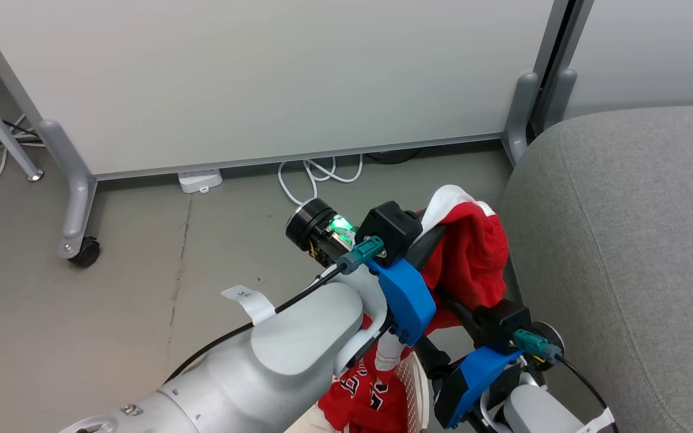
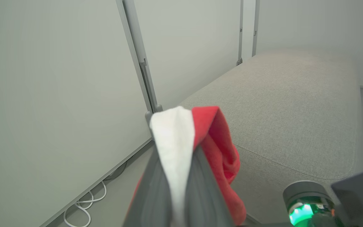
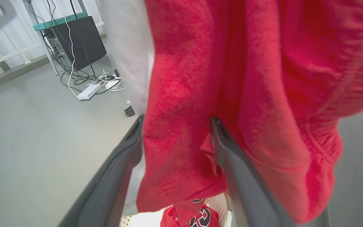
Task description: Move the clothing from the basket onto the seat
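A red garment [image 1: 473, 252] with a white edge hangs from the left pincer [image 2: 178, 150]. Its fingers are shut tight on the cloth, which spills over both sides of the tips. The right pincer [image 3: 176, 121] is beside it and spread wide, one finger either side of the hanging red cloth without clamping it.

Beneath the pincers' wrists sits the basket [image 1: 411, 373], cream and perforated, holding another red piece [image 1: 358, 397] with black-and-white lettering.

Ahead of the left pincer's tips and to their right lies the grey seat [image 2: 295, 104], near the lifted garment. To the other side is grey floor [image 1: 142, 300], where pale partition panels [image 1: 262, 78] stand on wheeled feet. White cables [image 1: 316, 174] and a power strip [image 1: 200, 180] lie at the foot of the panels.
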Motion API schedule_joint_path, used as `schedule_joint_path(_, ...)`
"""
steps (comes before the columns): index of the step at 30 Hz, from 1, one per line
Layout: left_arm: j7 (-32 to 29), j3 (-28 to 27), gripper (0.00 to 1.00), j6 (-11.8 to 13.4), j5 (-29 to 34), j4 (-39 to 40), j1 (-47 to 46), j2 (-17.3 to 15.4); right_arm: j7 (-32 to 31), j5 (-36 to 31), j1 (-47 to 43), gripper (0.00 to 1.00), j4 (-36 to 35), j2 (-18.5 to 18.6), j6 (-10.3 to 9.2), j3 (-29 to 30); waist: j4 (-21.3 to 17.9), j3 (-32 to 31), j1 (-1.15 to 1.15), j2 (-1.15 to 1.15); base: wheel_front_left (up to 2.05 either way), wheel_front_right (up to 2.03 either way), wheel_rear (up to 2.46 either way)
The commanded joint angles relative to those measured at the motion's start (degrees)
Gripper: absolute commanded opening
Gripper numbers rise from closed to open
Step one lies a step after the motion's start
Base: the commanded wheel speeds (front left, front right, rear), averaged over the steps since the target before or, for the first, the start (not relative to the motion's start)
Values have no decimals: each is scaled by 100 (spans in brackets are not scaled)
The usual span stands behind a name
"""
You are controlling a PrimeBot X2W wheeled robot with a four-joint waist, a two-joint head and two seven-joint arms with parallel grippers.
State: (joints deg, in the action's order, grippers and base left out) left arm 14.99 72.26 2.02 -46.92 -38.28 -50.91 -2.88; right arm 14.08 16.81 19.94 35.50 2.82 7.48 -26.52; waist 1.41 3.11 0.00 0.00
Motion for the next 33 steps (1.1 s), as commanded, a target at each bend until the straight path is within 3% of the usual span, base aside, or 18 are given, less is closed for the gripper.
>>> schedule_joint_path(1, 29, 5, 0, 32, -15, 25, -87, -1, 29, 33, 138, 100, 75, 12, 3, 35, 18, 5, 0, 0, 0, 0, 0)
schedule_joint_path(22, 29, 71, 0, 24, -138, 47, -115, -1, 109, 236, 783, 98, 868, 13, 3, -257, 65, 15, 0, 0, 0, 0, 0)
schedule_joint_path(23, 29, 73, 0, 18, -140, 40, -114, -1, 111, 242, 790, 68, 876, 13, 3, -268, 63, 14, 0, 0, 0, 0, 0)
schedule_joint_path(26, 29, 78, 0, 7, -160, 16, -115, -1, 113, 247, 818, 0, 897, 13, 3, -271, 58, 11, 0, 0, 0, 0, 0)
schedule_joint_path(33, 29, 92, 0, -3, -179, -34, -115, -1, 119, 173, 787, 0, 840, 13, 3, -218, 41, -7, 0, 0, 0, 0, 0)
